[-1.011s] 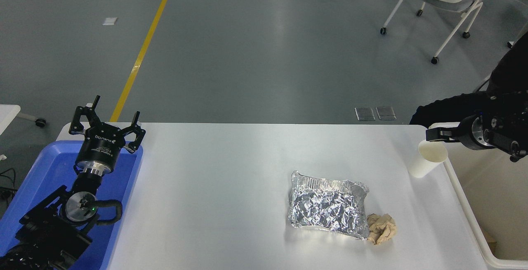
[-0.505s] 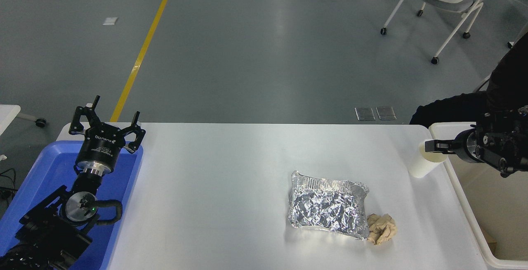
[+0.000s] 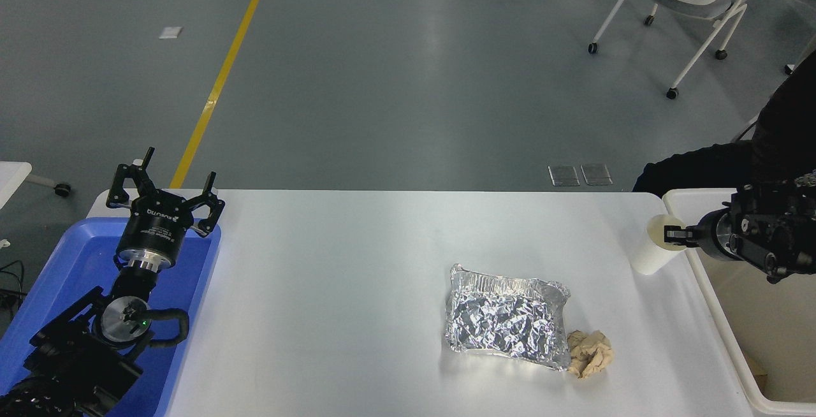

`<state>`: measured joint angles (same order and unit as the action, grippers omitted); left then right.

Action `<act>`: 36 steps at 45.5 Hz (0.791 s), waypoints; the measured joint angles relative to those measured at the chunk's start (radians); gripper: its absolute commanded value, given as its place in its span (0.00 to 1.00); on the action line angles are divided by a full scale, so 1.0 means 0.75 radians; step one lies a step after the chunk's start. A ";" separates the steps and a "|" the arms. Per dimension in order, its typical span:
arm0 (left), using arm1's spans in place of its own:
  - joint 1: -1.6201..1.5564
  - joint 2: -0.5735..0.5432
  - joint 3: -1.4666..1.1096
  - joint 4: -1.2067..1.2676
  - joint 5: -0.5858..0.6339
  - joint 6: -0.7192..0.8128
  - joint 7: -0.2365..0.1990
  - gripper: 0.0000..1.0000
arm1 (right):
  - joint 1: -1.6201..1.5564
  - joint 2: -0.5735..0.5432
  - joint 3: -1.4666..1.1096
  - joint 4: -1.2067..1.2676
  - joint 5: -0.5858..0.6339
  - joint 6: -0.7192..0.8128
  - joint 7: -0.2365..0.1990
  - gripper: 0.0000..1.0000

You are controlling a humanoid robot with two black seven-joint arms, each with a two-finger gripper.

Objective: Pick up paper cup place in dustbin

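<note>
1. Crumpled tan paper (image 3: 590,353) is lying nearest the camera, touching the silver foil tray (image 3: 507,316); neither belongs to this job
2. Off-white plastic is forming the dustbin (image 3: 720,315), which is running along the table's right edge, its thick rim just beside the cup
3. Parked at the lower left, the left gripper (image 3: 167,195) is hanging over the blue tray (image 3: 44,277) with its fingers spread and nothing between them
4. Farther out, the paper cup (image 3: 651,252) is standing on the white table (image 3: 331,289) near the right edge, tilting a little, its rim leaning toward the bin
5. Reaching in from the right edge, the right gripper (image 3: 669,236) is meeting the cup at its rim; the fingers are looking nearly closed and seem to be pinching the rim wall, though from this view I cannot tell whether the pinch is firm
6. Risks, as I am judging them: a thin paper wall is crushing easily under a hard squeeze; a grip on only 1 side of the rim is letting the cup swing or slip free on lifting; a dragged cup is likely to catch on the bin's rim and tip onto the table
7. Looks: plain white, tapered, with a cream inside and a rolled rim, undented as far as I can see, and far smaller than the bin
</note>
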<state>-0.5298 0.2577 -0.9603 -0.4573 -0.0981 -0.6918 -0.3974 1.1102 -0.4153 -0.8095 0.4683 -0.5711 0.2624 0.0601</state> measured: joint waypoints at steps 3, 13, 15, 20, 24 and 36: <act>0.000 0.000 0.000 0.000 0.000 0.000 0.000 1.00 | 0.000 0.001 0.010 0.000 0.001 0.002 -0.003 0.00; -0.001 0.000 0.000 0.000 0.000 0.000 0.000 1.00 | 0.008 0.015 0.029 0.010 0.008 0.009 -0.008 0.00; -0.001 0.000 0.000 0.000 0.000 0.000 0.000 1.00 | 0.012 0.019 0.030 0.012 0.010 0.012 -0.008 0.00; -0.001 0.000 0.000 0.000 0.000 0.000 0.000 1.00 | 0.042 0.021 0.024 0.027 0.012 0.033 -0.006 0.00; -0.001 0.000 0.000 0.000 0.000 0.000 0.000 1.00 | 0.102 0.009 0.007 0.069 0.013 0.071 -0.001 0.00; 0.000 0.000 0.000 -0.001 0.000 0.000 0.000 1.00 | 0.508 -0.139 -0.154 0.360 0.005 0.248 0.022 0.00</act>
<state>-0.5297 0.2577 -0.9603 -0.4579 -0.0981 -0.6919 -0.3973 1.4911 -0.5194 -0.9252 0.7381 -0.5676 0.4484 0.0768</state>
